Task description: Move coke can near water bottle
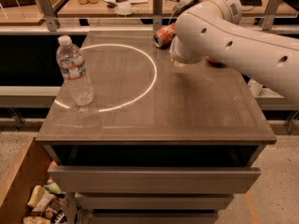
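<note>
The coke can (163, 35) is orange-red with a silver end. It is tilted on its side at the far middle of the table, just left of my white arm (224, 36). My gripper (171, 35) is mostly hidden behind the arm's wrist and is shut, a little above the table top. The water bottle (74, 71) is clear with a white cap and label. It stands upright at the table's left side on the bright ring of light (150, 80), well to the left of the can.
A small red patch (212, 60) shows under the arm near the table's right side. Drawers (154, 178) stand open below the table's front edge. A box of snacks (39, 202) sits on the floor at lower left. A cluttered rail and desk (117, 6) lie behind.
</note>
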{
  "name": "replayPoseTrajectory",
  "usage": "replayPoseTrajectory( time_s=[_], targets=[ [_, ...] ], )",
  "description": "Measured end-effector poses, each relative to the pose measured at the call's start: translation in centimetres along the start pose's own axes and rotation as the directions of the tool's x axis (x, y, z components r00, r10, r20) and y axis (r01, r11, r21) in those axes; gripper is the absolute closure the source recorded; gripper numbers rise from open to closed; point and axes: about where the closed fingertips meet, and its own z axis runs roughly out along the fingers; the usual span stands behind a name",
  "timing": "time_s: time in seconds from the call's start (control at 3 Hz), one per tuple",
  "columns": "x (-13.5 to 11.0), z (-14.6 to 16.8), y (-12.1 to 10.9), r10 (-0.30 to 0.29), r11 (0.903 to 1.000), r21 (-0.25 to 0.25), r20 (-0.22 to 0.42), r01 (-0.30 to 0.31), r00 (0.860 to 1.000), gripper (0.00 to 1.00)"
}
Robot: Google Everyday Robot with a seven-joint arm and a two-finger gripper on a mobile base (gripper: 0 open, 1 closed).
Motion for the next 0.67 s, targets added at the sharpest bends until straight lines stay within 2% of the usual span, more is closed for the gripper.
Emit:
replayPoseTrajectory(
  time_s=[0.33,0.67],
  targets=[
    [-0.12,-2.10,-0.02,-0.036,0.9993,-0.009,0.014,0.036,0.999,1.00],
    [-0.09,-1.89,0.03,-0.033,0.9994,-0.009,0.013,0.034,0.999,0.80]
  ],
)
